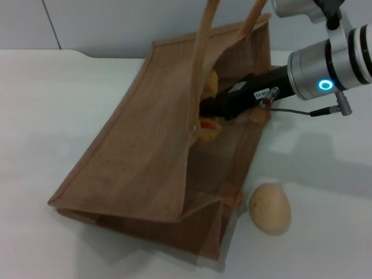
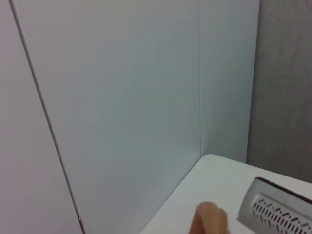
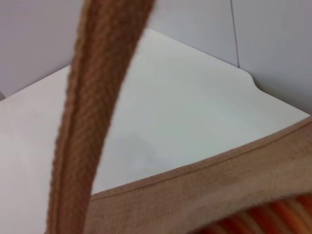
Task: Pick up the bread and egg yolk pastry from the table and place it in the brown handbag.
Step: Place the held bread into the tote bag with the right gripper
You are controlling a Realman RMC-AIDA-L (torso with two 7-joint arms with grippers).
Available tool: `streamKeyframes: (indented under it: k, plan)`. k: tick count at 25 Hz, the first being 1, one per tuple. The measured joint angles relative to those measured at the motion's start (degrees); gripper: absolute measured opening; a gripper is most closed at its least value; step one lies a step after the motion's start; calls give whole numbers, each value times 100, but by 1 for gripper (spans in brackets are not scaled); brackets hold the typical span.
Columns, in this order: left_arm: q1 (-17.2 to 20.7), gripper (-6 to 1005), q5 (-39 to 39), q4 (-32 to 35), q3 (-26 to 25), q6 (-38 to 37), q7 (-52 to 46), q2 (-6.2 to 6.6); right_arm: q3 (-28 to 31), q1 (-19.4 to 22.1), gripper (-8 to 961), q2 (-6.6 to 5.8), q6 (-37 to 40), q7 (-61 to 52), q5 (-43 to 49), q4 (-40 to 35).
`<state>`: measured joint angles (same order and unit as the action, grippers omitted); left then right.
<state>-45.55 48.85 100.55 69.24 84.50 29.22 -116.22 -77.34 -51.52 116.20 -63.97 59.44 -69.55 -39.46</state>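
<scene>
The desk (image 1: 32, 111) is a broad white surface, and the brown handbag (image 1: 137, 168) takes up most of its middle. It looks like a light, floppy woven tote: its walls lean and sag, so a push from inside could tip or slide it, and its long handles (image 1: 200, 56) arch up where they can snag an arm. One handle strap crosses close in front of the right wrist camera, with the bag's rim just below it.

The bread (image 1: 207, 127) is inside the bag's mouth, its orange stripes showing beside the dark end of the arm. It is probably soft and light, so a gentle squeeze across its narrow middle would suit it best.

The egg yolk pastry (image 1: 270, 208) lies on the desk just beside the bag's near corner, apart from the arm. Small, smooth and rounded, it may roll or crush; I would take it across its widest part with light pressure.

The right gripper (image 1: 214, 109) reaches down and leftward into the bag's opening, the silver forearm outside and the black end section inside. Its jaws are hidden by the bag wall and the bread, but they still grasp the bread.

The left gripper is out of sight, holding up the bag's handles.
</scene>
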Motion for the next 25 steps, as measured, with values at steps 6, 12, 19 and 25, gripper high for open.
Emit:
streamKeyframes:
  k: [6, 12, 19, 25]
  plan:
    - [-52, 104, 3, 1, 73, -43, -4, -4, -84, -198, 57, 6, 11, 22, 0, 107]
    - [-116, 103, 3, -29, 125, -74, -5, -6, -118, -299, 207, 8, 194, 24, -9, 240]
    - [21, 102, -70, -7, 57, -193, -7, 9, -58, -279, 514, -4, 199, -13, -17, 280]
    - [206, 102, -222, -5, -220, -212, 3, 27, 135, -142, 713, -55, 31, -36, 27, 227]
